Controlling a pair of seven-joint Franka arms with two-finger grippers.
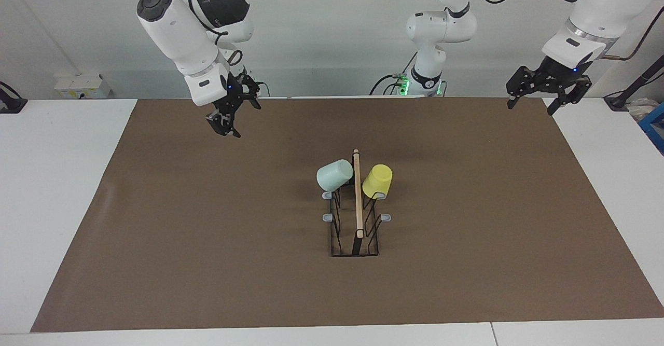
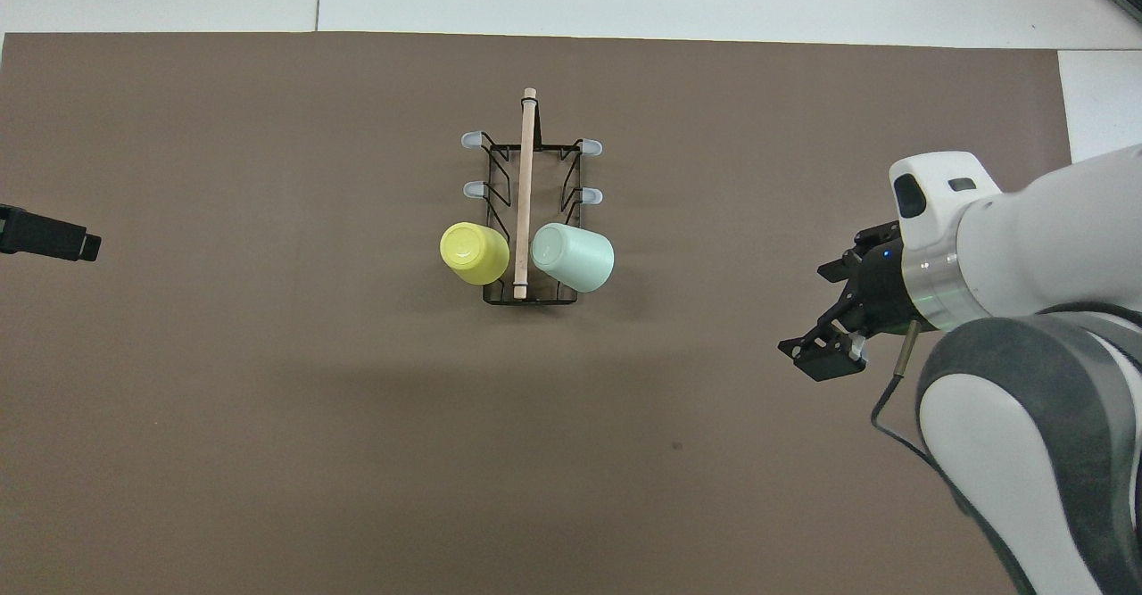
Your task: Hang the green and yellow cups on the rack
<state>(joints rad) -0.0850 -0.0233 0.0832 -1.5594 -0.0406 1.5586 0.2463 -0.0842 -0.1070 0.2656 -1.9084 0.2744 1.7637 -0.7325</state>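
Note:
The rack point(image 1: 358, 195) stands mid-mat, and its wooden bar also shows in the overhead view point(image 2: 525, 194). The mint green cup point(image 1: 334, 175) hangs mouth-down on a prong at the rack's end nearer the robots, on the right arm's side point(image 2: 573, 256). The yellow cup point(image 1: 377, 181) hangs on the matching prong on the left arm's side point(image 2: 474, 252). My right gripper point(image 1: 225, 125) is open and empty, up over the mat toward the right arm's end point(image 2: 821, 354). My left gripper point(image 1: 534, 105) is open and empty, raised over the mat's edge at the left arm's end point(image 2: 49, 236).
The brown mat point(image 1: 207, 242) covers most of the white table point(image 1: 52, 180). Several free prongs with grey pads point(image 1: 328, 217) stick out of the rack farther from the robots. A third arm's base point(image 1: 428, 76) stands at the table's robot end.

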